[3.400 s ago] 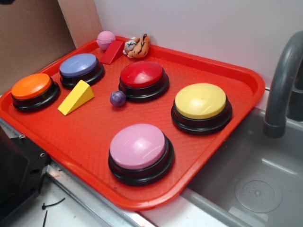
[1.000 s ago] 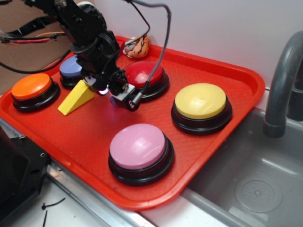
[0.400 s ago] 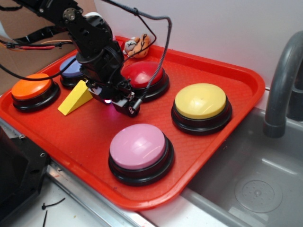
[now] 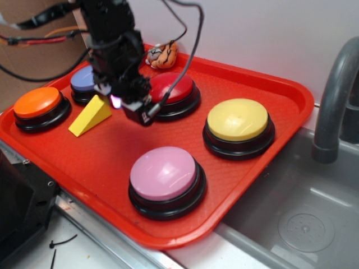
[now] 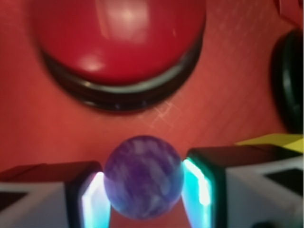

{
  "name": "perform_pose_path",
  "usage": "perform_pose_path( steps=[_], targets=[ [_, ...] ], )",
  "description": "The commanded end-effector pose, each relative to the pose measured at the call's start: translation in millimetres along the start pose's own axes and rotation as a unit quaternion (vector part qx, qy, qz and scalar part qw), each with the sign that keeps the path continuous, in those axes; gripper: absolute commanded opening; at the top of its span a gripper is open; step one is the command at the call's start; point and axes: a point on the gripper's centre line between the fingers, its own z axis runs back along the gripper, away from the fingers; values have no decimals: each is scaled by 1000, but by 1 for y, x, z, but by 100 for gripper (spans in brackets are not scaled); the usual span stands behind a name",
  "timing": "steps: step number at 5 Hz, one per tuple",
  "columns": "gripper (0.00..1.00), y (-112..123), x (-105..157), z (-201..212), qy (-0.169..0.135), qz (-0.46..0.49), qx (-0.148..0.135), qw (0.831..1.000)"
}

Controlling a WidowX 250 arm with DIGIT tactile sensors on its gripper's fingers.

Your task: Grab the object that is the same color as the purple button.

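Note:
In the wrist view the object, a small dark purple ball (image 5: 143,176), sits squeezed between the two glowing pads (image 5: 93,202) of my gripper (image 5: 143,192), which is shut on it. Red tray surface shows below and behind it. From the exterior view my gripper (image 4: 130,107) hangs a little above the tray, between the yellow wedge (image 4: 90,115) and the red button (image 4: 175,89); the ball itself is hidden there by the fingers. The purple button (image 4: 83,78) stands at the back left, partly covered by the arm.
The red tray (image 4: 280,92) also carries an orange button (image 4: 36,102), a yellow button (image 4: 238,119), a lilac-pink button (image 4: 164,172) and a tiger toy (image 4: 162,55). A grey faucet (image 4: 335,95) and sink lie to the right. The red button (image 5: 121,38) lies just ahead of the jaws.
The arm came in and dropped onto the ball, which lay beside the red button. Now the gripper has risen off the tray with the ball in it.

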Motion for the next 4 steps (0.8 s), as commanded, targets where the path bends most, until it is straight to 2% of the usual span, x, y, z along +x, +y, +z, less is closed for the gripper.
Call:
perform_pose_path(
  steps=[1, 2, 3, 4],
  targets=[
    [0, -4, -5, 103, -3, 18, -24, 1000],
    [0, 11, -17, 140, -22, 53, -53, 997],
    [0, 22, -25, 158, -40, 81, -54, 994],
    [0, 30, -28, 161, -43, 70, -47, 996]
  ],
)
